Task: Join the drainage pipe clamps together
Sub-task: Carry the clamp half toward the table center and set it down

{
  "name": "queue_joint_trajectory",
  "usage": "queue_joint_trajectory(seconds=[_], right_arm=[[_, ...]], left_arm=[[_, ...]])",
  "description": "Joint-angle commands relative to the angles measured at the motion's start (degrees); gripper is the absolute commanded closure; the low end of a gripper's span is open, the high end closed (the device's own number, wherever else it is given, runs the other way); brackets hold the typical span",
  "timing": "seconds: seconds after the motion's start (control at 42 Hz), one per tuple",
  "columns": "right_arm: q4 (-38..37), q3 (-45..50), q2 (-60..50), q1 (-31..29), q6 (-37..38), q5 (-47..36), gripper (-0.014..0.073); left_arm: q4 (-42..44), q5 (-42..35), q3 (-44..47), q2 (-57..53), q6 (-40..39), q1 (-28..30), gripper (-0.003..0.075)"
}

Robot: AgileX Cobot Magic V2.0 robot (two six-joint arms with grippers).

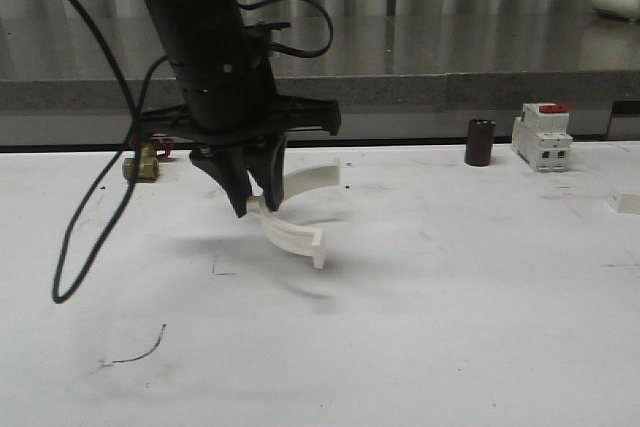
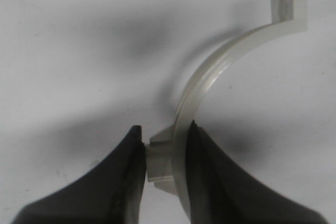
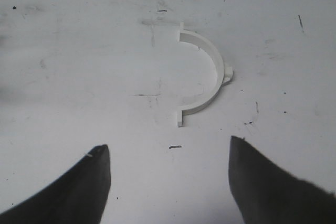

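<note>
One white half-ring drainage pipe clamp [image 1: 295, 235] hangs just above the table, its shadow below it. My left gripper [image 1: 250, 205] is shut on it. In the left wrist view the fingers [image 2: 202, 161] pinch the band and its small outer lug, and the clamp [image 2: 210, 77] arcs away to a flat end tab. The second clamp [image 1: 312, 179] lies flat on the table well to the right of the held one. It also lies in the right wrist view, this clamp [image 3: 212, 64] a short way ahead of my right gripper [image 3: 168, 156], which is open with nothing between its fingers.
A white breaker with a red top [image 1: 541, 135] and a dark cylinder [image 1: 480, 142] stand at the back right. A brass fitting [image 1: 142, 162] sits back left, the second clamp's end [image 1: 627, 203] at the right edge. A black cable [image 1: 90, 217] hangs from the left arm.
</note>
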Motion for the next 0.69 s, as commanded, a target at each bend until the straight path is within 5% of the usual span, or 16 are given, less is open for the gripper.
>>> queue_joint_trajectory(seconds=[0.0, 0.524, 0.667], right_arm=[[-0.5, -1.9, 0.1, -0.4, -0.4, -2.9, 0.0084], [-0.5, -1.9, 0.1, -0.4, -0.4, -2.9, 0.0084], [-0.5, -1.9, 0.1, -0.4, -0.4, -2.9, 0.0084]], left_arm=[[-0.2, -2.3, -2.9, -1.8, -3.8, -0.8, 0.0551], [0.2, -1.8, -4.0, 1.8, -3.9, -0.9, 0.0549], [0.5, -1.5, -4.0, 1.8, -3.9, -0.9, 0.0496]])
